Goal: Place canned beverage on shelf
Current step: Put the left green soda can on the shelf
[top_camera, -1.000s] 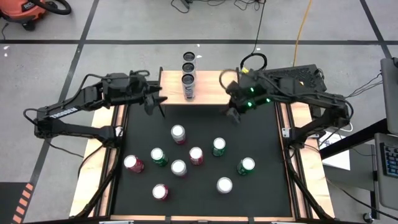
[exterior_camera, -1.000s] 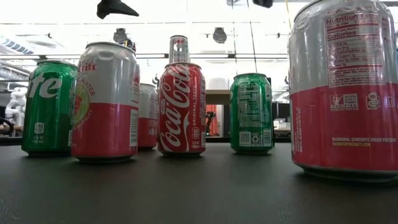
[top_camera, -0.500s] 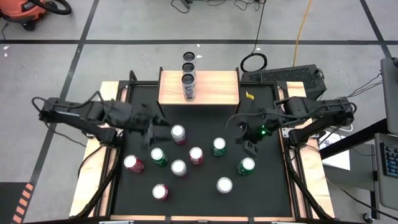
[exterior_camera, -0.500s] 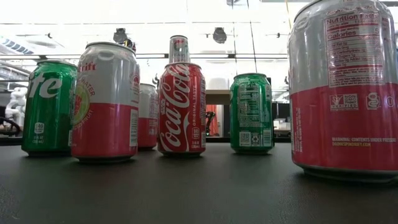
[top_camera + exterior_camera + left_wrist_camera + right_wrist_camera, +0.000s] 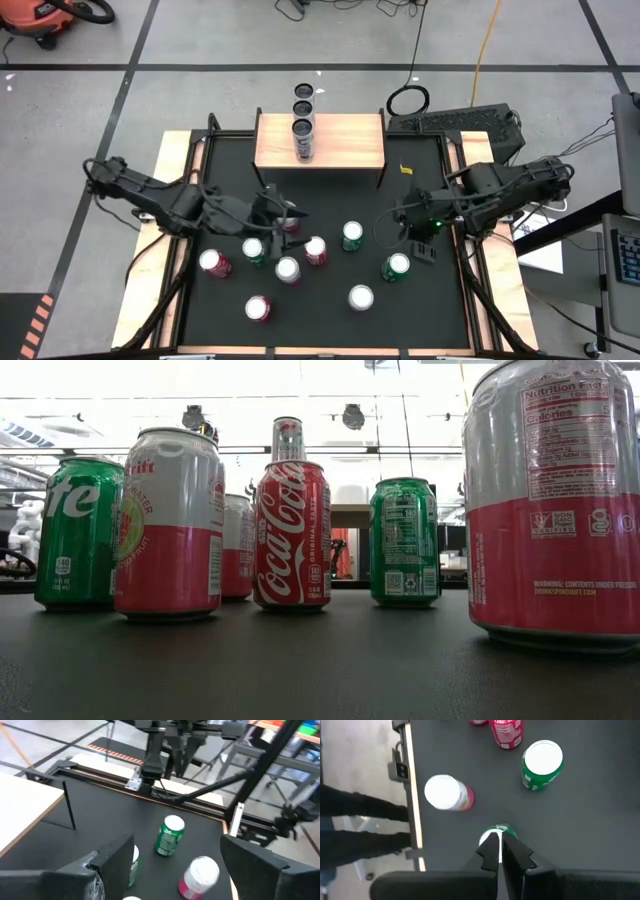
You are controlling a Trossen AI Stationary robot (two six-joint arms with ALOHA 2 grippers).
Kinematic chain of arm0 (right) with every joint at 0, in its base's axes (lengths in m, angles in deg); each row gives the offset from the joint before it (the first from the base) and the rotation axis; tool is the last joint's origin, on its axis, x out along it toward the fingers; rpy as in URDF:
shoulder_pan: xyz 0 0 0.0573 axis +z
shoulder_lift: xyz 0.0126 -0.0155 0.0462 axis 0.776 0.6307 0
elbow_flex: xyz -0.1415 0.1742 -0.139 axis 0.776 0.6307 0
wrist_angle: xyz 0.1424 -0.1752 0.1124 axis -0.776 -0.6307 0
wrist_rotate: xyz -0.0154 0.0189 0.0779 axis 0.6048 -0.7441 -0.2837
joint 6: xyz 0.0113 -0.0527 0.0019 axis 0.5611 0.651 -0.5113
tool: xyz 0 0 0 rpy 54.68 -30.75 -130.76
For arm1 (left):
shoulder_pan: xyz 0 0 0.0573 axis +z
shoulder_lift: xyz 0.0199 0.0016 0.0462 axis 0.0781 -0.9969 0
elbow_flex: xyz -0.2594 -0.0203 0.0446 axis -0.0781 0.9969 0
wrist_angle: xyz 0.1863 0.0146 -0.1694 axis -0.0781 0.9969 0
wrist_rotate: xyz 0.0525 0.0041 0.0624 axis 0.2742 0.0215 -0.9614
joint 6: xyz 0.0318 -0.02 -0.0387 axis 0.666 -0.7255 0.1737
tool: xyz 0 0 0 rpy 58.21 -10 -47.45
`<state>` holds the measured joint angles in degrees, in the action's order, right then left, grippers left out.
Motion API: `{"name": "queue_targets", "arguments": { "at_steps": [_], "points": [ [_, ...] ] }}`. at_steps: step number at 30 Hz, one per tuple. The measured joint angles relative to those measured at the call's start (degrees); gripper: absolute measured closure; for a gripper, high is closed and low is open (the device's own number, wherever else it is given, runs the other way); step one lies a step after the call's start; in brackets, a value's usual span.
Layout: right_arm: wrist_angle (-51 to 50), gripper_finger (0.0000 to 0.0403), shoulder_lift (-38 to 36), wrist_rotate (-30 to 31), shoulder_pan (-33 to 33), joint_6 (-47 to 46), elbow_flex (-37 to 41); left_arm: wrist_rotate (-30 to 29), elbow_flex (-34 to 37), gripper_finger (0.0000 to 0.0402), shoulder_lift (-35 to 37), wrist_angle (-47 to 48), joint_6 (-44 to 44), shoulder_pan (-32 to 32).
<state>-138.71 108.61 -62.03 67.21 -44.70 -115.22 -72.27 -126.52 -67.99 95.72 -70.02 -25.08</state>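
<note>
the left hand point(image 5: 288, 212), fingers spread, is hovering over a can point(image 5: 289, 222) (well short of the shelf point(image 5: 340, 145)); the right hand point(image 5: 424, 250) is sitting closed

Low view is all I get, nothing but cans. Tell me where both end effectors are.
Observer: The left end effector is open, above the cluster of cans mid-way across the black table mat.
Operator: Now the right one.
Observer: The right end effector is shut, just beside the green can with a silver top near the mat's right edge.
Operator: Report the shelf.
Observer: The small light-wood shelf carries three dark-topped cans in a row.
</note>
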Motion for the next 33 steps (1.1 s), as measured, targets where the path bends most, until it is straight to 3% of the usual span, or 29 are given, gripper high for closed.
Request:
{"name": "queue_targets", "arguments": {
  "at_steps": [18,33],
  "points": [
    [-1.5,0.0403,-10.7,8.3,-0.1,8.0,0.0,-7.2,-1.5,0.0104,-2.5,12.4,-19.3,-0.2],
    [1.8,0.0403,-9.8,10.5,0.0,-1.6,0.0,-5.7,-1.4,0.0104,-4.5,15.4,-22.2,1.9]
  ]
}}
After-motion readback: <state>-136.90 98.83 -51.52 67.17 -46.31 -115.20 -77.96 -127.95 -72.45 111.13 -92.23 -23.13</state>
